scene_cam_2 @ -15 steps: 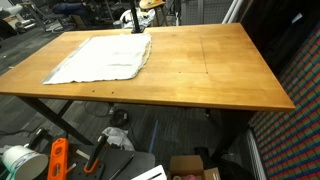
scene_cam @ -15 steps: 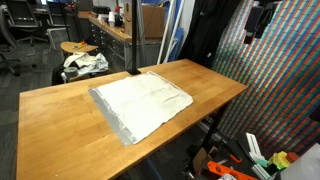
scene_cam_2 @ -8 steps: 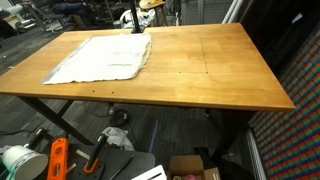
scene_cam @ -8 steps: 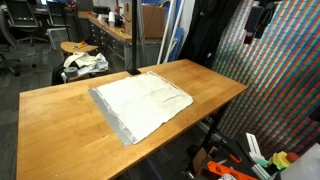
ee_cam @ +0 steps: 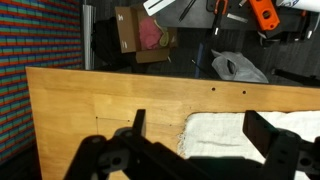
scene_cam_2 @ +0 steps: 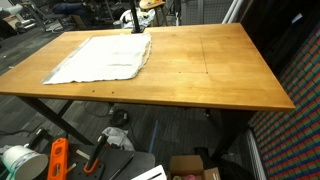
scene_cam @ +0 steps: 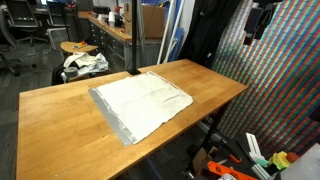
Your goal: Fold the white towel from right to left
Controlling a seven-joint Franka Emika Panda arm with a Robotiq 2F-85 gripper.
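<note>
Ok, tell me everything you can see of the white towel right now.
The white towel is a thin, lightly creased cloth, roughly rectangular, spread flat on the wooden table. It lies toward one end of the tabletop, its edges near the rim, and an exterior view shows a greyish band along one side. Only the table touches it; nothing rests on it. The hand, open in the wrist view, is off it.

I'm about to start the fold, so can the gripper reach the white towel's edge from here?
Probably yes: the open gripper hangs high up, off to the side of the white towel, which lies flat on the table, with nothing between them.
</note>
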